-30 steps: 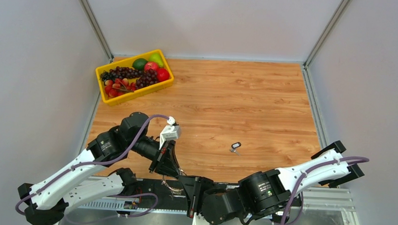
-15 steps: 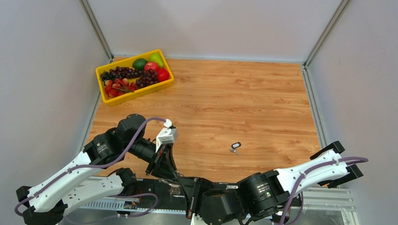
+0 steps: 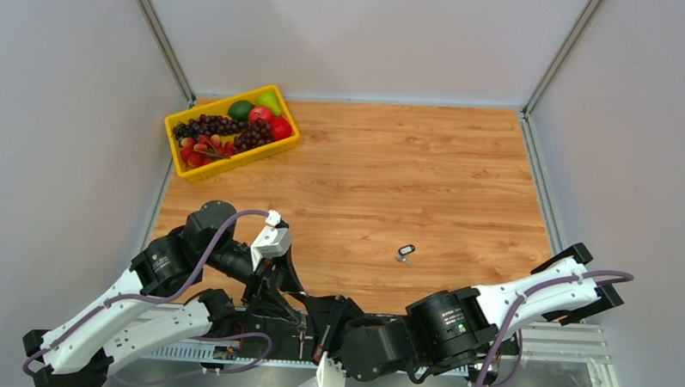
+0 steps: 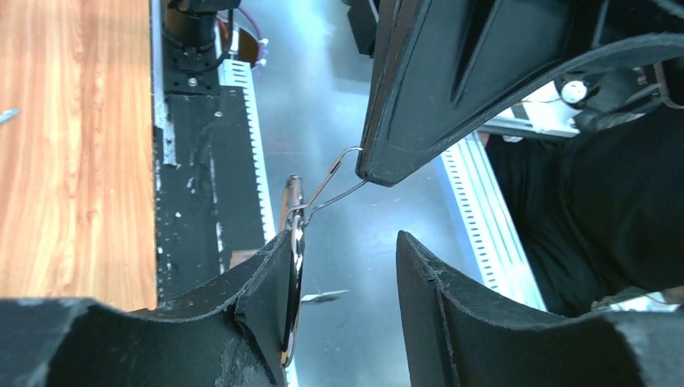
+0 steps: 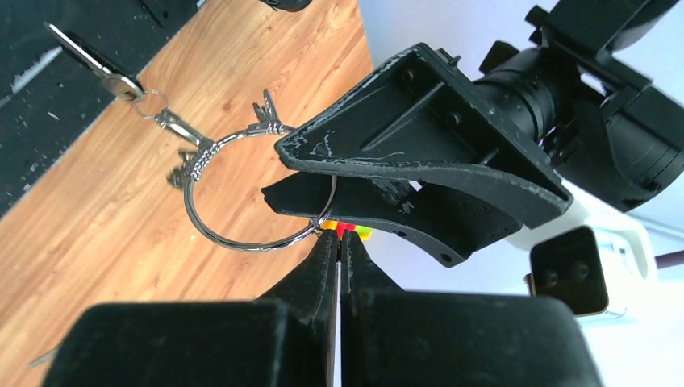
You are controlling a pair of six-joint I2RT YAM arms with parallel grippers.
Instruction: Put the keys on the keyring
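A key (image 3: 405,250) with a black head lies alone on the wooden table, right of centre. The keyring (image 5: 252,246), a thin silver wire ring with tiny silver keys (image 5: 264,117) bunched on it, hangs over the table's near edge. My right gripper (image 5: 339,236) is shut on the ring's wire. A dark key (image 5: 81,48) dangles from a clasp on the ring. My left gripper (image 4: 344,238) is open, and the ring (image 4: 295,250) shows edge-on against its left finger. The ring passes between the left fingers (image 5: 419,105) in the right wrist view.
A yellow basket (image 3: 179,158) of fruit stands at the table's back left. Grey walls close in the sides and back. Below the grippers runs the metal rail (image 4: 242,153) at the table's near edge, with both arm bases.
My left gripper has gone from shut to open and its arm has drawn back to the left. The right gripper stays shut on the ring.
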